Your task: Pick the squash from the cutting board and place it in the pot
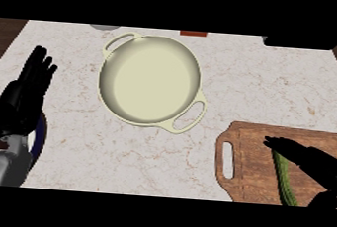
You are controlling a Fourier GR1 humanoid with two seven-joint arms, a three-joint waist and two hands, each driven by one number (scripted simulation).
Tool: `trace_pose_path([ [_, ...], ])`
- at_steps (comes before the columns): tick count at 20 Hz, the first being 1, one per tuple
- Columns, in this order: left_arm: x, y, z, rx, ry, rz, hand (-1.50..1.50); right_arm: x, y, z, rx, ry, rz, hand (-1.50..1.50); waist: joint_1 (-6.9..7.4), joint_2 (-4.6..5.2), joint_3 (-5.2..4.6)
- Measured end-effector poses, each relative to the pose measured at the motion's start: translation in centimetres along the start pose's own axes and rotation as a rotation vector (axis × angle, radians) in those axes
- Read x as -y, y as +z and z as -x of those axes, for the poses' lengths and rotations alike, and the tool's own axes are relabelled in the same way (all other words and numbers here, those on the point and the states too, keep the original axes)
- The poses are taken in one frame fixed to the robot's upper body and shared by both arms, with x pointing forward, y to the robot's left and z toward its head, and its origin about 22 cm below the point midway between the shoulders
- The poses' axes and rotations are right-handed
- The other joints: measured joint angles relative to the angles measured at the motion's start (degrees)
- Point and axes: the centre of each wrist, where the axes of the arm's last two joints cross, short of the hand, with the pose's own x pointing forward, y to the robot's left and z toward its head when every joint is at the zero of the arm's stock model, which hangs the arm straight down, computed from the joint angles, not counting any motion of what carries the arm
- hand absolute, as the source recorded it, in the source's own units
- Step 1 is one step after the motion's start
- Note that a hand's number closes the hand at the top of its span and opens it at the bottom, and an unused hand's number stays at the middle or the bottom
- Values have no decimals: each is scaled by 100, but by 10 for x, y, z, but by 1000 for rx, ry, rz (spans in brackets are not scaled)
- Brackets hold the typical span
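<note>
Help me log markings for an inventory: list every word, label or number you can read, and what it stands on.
No readable text. The pot, cutting board, squash and counter bear no writing; the grey item, red item and black item at the far edge show none.

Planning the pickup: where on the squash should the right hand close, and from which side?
Round its middle, from above: the squash lies flat on the cutting board, long and thin, so the right hand can likely span its narrow width there.

Single head view, looking steeply down, close over the counter [275,93]
</note>
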Motion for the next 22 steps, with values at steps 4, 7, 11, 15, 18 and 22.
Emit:
trace_pose_path([
  [4,4,1,-6,-1,-7,2,0,-5,-7,9,-22,4,8,-150,9,-5,-5],
  [7,-5,-6,-5,-3,-1,0,0,-6,-15,12,-3,26,7,150,10,-19,-24],
  [11,-1,-3,-8,-6,-4,5,0,-2,-23,10,65,104,13,150,22,-32,-37],
  [15,-2,3,-8,-4,1,4,0,-6,-29,10,99,128,22,150,28,-43,-44],
  [18,0,2,-10,0,-4,2,0,-10,-33,11,123,139,25,150,31,-47,-45],
  [22,4,-1,-7,-7,-5,5,0,-39,-76,-61,215,203,-18,150,26,-76,-78],
])
